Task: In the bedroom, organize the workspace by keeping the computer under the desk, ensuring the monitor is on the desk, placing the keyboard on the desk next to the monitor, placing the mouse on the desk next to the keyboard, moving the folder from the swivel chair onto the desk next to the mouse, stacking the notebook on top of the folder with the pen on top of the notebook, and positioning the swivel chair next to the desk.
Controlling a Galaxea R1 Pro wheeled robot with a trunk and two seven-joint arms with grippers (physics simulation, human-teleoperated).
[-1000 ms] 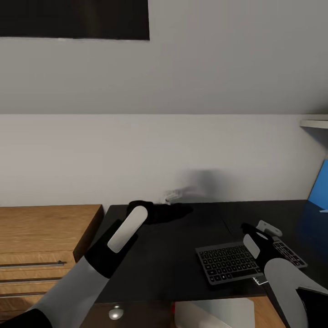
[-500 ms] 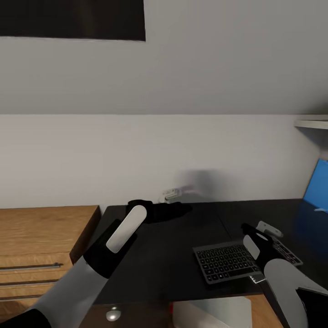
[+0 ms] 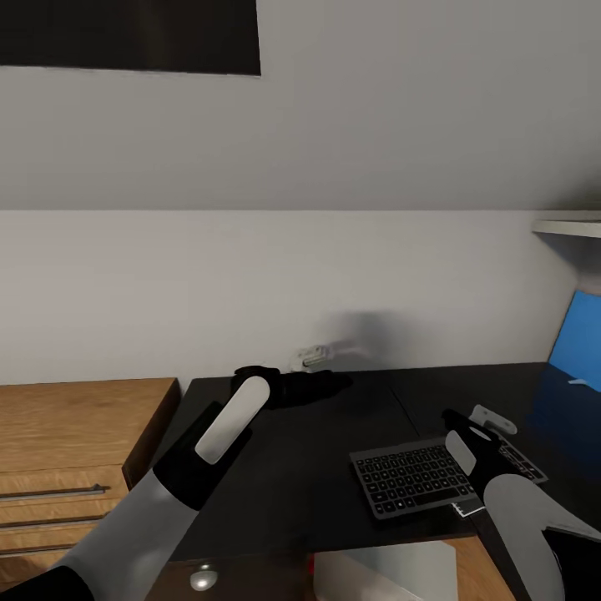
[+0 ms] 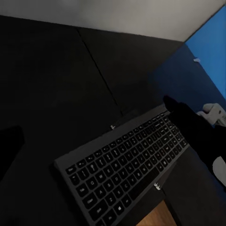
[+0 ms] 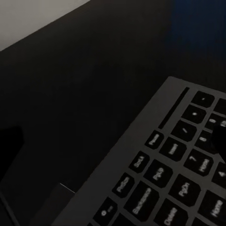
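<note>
The keyboard (image 3: 442, 477) is lying flat on the glossy black desk (image 3: 300, 467), near the desk's front edge and turned at a slight angle to it, with a strip of desk between them. The right gripper (image 3: 480, 430) is sitting over the keyboard's right end, its dark fingers (image 3: 461, 444) reaching down onto that end; from the head view I cannot tell whether they are apart or pressed together, or whether they are gripping the frame. In the right wrist view the keyboard (image 5: 174, 174) is showing very close, its key labels readable, with a dark fingertip (image 5: 220, 141) touching the keys. In the left wrist view the keyboard (image 4: 127, 165) is lying on the desk (image 4: 56, 84) with the right gripper's black finger (image 4: 188, 123) resting across its far end.

The left gripper (image 3: 288, 386) is hovering above the desk, well apart from the keyboard and toward the desk's back edge near the wall; its fingers are dark against the dark top, so I cannot tell if they are spread or closed.

The desk's blue back panel (image 3: 576, 346) is standing beyond the keyboard's right end. A light wooden drawer chest (image 3: 67, 451) is standing just beside the desk's left end. Below the desk's front edge, in front of the keyboard, a pale grey box top, likely the computer (image 3: 388, 572), is showing
</note>
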